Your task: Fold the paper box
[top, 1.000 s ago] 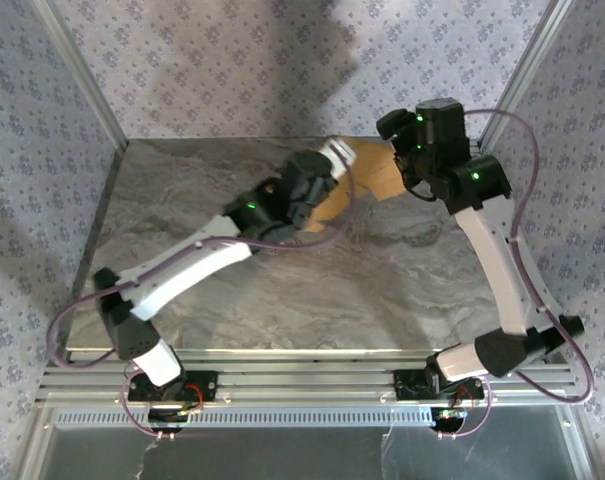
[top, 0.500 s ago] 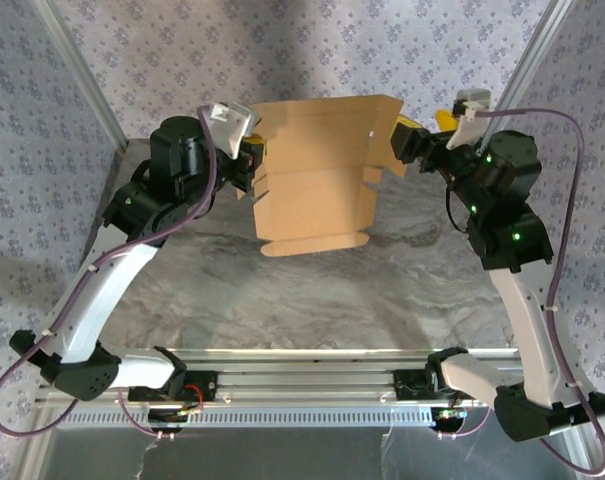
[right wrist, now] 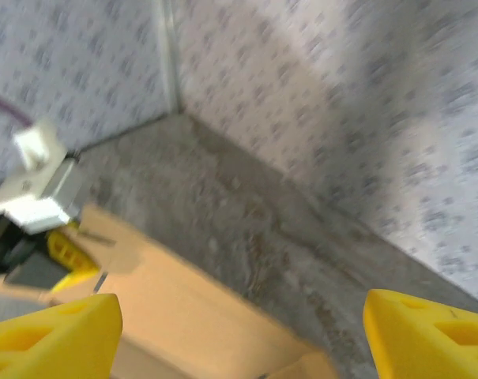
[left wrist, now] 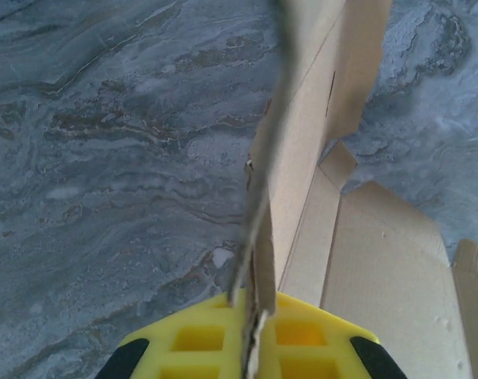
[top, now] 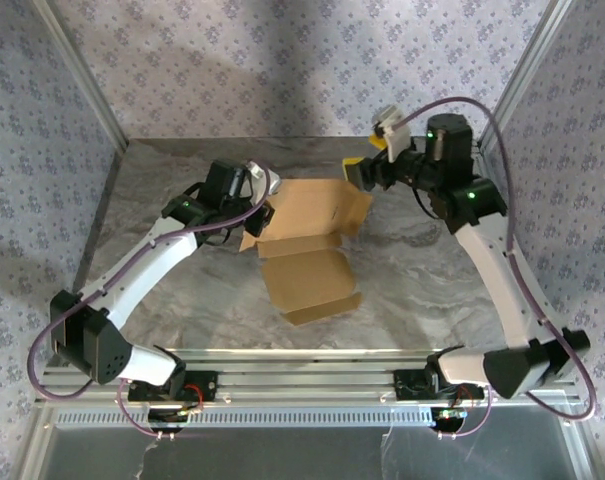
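Observation:
The tan paper box (top: 304,262) lies on the marble table, partly folded, with one panel flat toward the front and its back panel raised. My left gripper (top: 256,214) is shut on the box's left flap. In the left wrist view the thin cardboard edge (left wrist: 295,158) runs up from between the yellow fingers (left wrist: 199,339) of that gripper (left wrist: 254,320). My right gripper (top: 363,172) hovers open well above the box's back right corner, holding nothing. Its view is blurred, with the box (right wrist: 175,312) below the wide-apart yellow fingertips (right wrist: 49,339) of the gripper (right wrist: 239,339).
The table (top: 432,270) is fenced by patterned walls at the back and sides, with metal corner posts (top: 77,70). An aluminium rail (top: 302,375) carrying the arm bases runs along the near edge. Bare marble lies in front of and right of the box.
Half a second ago both grippers held the box spread out in the air. It now rests on the table, the right gripper has let go, and the left arm has come down with it.

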